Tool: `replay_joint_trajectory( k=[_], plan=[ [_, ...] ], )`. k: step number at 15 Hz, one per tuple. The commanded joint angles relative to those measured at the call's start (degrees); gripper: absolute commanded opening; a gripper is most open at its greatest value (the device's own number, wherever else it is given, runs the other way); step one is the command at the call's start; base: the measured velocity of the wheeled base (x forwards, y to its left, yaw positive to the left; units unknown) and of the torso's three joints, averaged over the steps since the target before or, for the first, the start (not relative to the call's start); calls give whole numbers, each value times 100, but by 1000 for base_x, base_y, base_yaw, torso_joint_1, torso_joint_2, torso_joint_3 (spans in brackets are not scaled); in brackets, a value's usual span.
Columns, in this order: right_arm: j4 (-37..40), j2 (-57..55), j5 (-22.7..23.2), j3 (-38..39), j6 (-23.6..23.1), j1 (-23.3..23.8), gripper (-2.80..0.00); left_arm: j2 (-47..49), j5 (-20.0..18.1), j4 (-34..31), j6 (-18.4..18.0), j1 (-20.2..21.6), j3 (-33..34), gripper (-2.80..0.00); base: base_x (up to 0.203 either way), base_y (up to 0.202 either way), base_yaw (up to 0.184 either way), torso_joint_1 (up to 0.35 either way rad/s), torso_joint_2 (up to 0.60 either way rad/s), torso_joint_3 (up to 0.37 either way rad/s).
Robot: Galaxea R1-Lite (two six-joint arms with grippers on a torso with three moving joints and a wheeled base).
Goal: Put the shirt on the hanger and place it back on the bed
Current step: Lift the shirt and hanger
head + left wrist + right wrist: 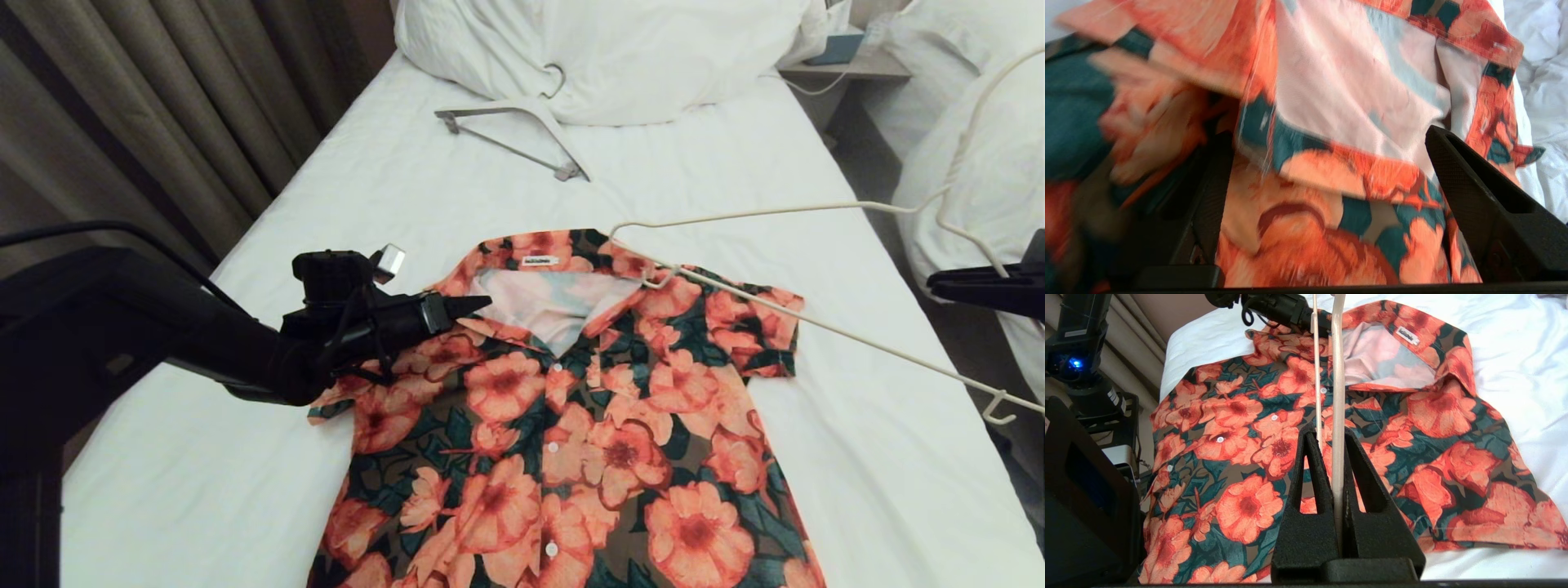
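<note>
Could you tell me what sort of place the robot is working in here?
Most likely a hotel-style twin bedroom: a bed with a smooth white sheet and a large pillow, a second bed across a narrow aisle, a small nightstand between them, and heavy curtains along the robot's left.

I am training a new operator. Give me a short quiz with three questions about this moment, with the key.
1. True or false: the right gripper is shut on the hanger.
2. Which part of the shirt is the left gripper at? A) collar B) hem C) right sleeve
3. Fill in: a second, thicker hanger lies near the ____.

Key: 1 true; 2 A; 3 pillow.
</note>
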State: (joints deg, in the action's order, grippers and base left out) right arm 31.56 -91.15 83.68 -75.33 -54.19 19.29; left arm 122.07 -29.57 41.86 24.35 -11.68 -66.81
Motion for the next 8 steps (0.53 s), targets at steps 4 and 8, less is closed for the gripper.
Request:
replay_joint_trajectory(
  k=[4, 8],
  plan=[
    [-106, -133, 44, 9, -31, 67, -280, 302, 23, -21, 307, -126, -554, 0, 0, 0, 0, 0, 0, 0],
    [-161, -193, 47, -12, -30, 110, -280, 436, 48, -38, 307, -194, -697, -280, 0, 0, 0, 0, 0, 0]
  ],
)
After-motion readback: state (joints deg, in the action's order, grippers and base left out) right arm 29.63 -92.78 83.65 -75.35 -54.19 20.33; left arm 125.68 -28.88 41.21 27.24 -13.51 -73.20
